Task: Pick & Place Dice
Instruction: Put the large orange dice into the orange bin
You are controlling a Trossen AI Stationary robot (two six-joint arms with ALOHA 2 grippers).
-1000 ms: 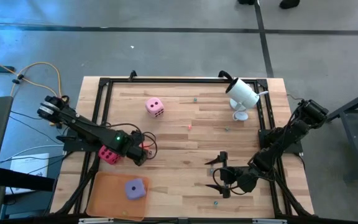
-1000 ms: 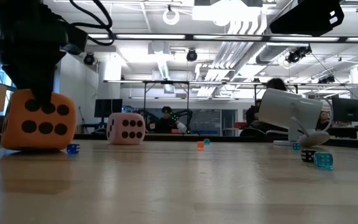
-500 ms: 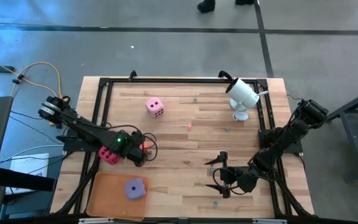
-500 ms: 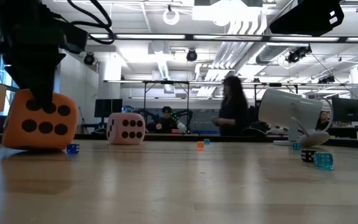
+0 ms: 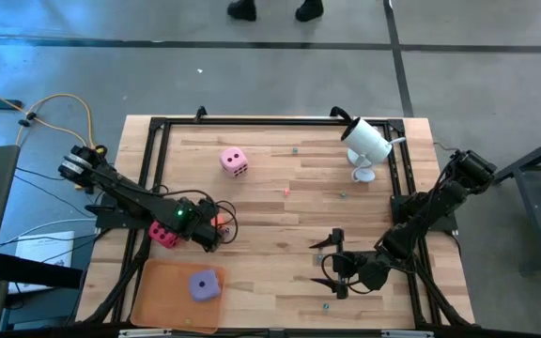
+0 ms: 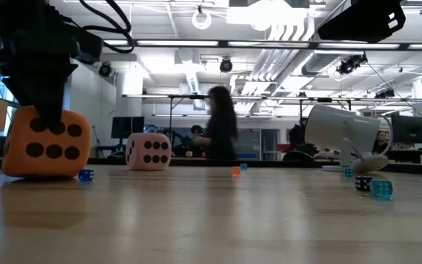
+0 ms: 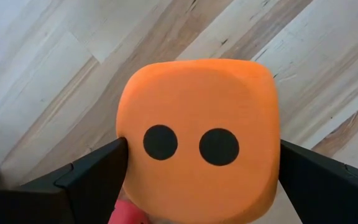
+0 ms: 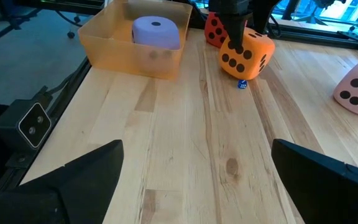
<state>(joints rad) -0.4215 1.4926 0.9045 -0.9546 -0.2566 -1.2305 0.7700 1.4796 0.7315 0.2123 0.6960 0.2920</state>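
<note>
The orange die (image 7: 197, 106) rests on its bottom face on the wood at the table's left (image 6: 46, 143). My left gripper (image 5: 211, 228) points down over it, open, with one finger by each of two opposite sides. The magenta die (image 5: 164, 233) sits just left of it. A purple die (image 5: 205, 284) lies in the orange tray (image 5: 158, 296) at the near left. The light pink die (image 5: 233, 161) stands farther back. My right gripper (image 5: 328, 265) waits open over the near right, holding nothing. My left gripper comes from above, pointing down, and straddles the orange die. One fingertip (image 7: 107, 165) lies right against a side face (image 7: 124, 134), the other (image 7: 303, 165) by the opposite face. Whether they touch the die I cannot tell. The die stands on the table.
A white camera on a small stand (image 5: 366, 143) sits at the far right. Tiny dice lie scattered on the wood (image 6: 379, 188), one blue one beside the orange die (image 8: 242, 84). A black frame (image 5: 280, 120) rims the table. A person (image 6: 220, 125) shows in the room beyond.
My left gripper has sunk slightly toward the orange die; neither my right arm nor any die has moved. A person in the room beyond the table has walked across, toward the left.
</note>
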